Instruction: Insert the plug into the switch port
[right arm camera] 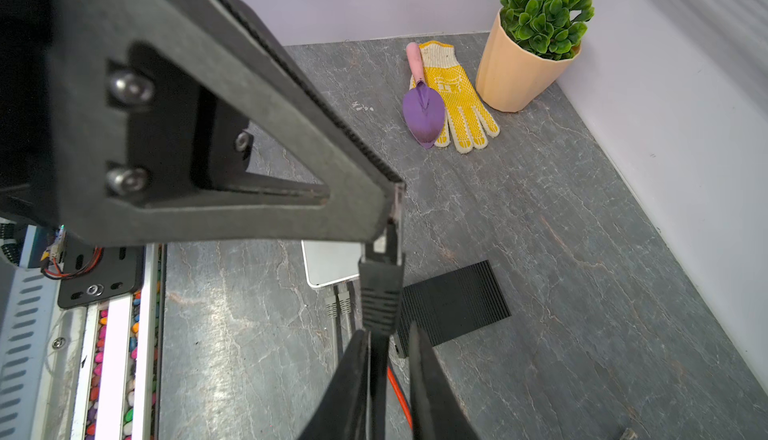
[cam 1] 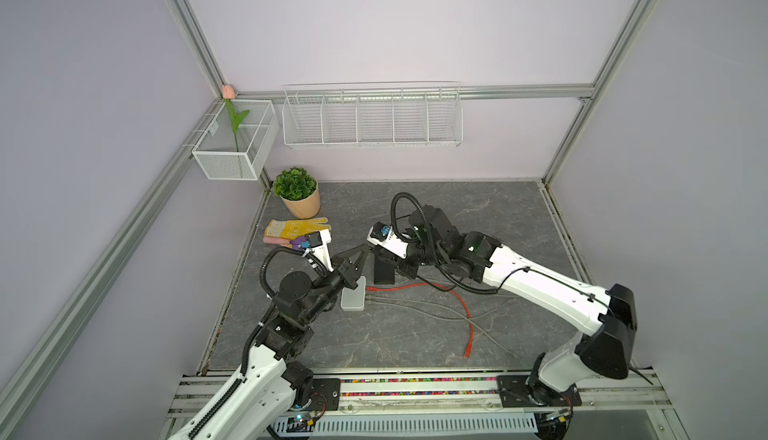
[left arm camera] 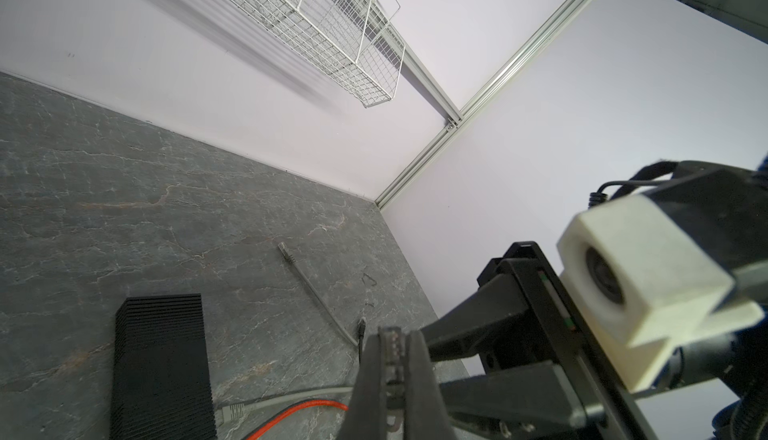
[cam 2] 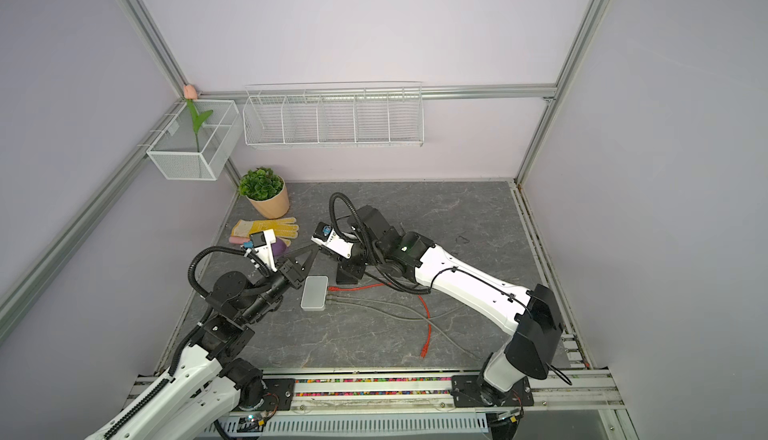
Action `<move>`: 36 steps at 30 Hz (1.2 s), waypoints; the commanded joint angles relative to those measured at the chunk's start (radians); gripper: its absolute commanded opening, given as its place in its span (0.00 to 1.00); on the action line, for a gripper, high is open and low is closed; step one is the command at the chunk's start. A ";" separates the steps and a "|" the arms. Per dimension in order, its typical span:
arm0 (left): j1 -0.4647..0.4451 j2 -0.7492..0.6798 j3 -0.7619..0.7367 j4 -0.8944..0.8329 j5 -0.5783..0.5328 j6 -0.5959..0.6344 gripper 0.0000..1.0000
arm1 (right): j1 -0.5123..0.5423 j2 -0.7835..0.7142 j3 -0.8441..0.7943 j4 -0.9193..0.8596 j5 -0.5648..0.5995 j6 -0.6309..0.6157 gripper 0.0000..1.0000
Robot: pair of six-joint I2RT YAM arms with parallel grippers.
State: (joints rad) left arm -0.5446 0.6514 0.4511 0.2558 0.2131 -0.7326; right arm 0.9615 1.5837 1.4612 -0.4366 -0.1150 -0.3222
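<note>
Above the bench (cam 1: 457,217), at 12 o'clock from the switch (cam 1: 353,295), the left gripper (left arm camera: 395,334) held the plug (right arm camera: 381,259) between closed fingers, apart from the switch. Right gripper (right arm camera: 388,334) fingers stood narrowly apart, straddling the plug's cable (right arm camera: 378,367) without clamping it. A black block (cam 1: 384,272) lay near the switch at 2 o'clock.

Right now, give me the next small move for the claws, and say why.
Probably close the right claw on the black cable just behind its ribbed black boot. Its fingers straddle that cable with a gap on one side, so nothing is gripped, while the shut left claw pinches the clear plastic plug itself, covering the part to be inserted.
</note>
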 commanded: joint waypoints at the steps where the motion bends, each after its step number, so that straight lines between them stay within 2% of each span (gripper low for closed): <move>1: -0.005 -0.014 -0.006 0.001 -0.007 -0.001 0.00 | 0.009 0.015 0.027 -0.015 0.019 -0.015 0.21; 6: -0.005 -0.024 -0.006 -0.012 -0.015 0.006 0.00 | 0.011 0.005 0.024 -0.018 0.028 -0.013 0.09; 9: -0.005 -0.023 -0.005 -0.031 -0.026 0.007 0.03 | 0.011 -0.011 0.013 -0.015 0.042 -0.019 0.07; 12: -0.005 -0.019 0.008 -0.088 -0.058 0.013 0.32 | 0.008 -0.020 0.006 -0.028 0.075 -0.046 0.07; 15: -0.005 -0.014 0.035 -0.171 -0.098 0.039 0.44 | -0.013 -0.011 0.011 -0.073 0.109 -0.078 0.07; 19: -0.003 0.007 0.057 -0.240 -0.136 0.063 0.48 | -0.074 0.014 0.029 -0.166 0.114 -0.105 0.07; 23: 0.013 0.084 0.064 -0.255 -0.125 0.070 0.49 | -0.134 0.038 0.013 -0.229 0.106 -0.127 0.07; 29: 0.109 0.359 0.097 -0.183 -0.022 0.072 0.51 | -0.196 0.140 0.013 -0.298 0.097 -0.150 0.07; 36: 0.132 0.607 0.189 -0.155 -0.023 0.113 0.52 | -0.220 0.306 0.046 -0.342 0.117 -0.170 0.07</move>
State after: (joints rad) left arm -0.4221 1.2098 0.5743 0.0628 0.1734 -0.6525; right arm 0.7559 1.8530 1.4776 -0.7250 0.0017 -0.4614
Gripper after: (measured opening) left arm 0.519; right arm 0.085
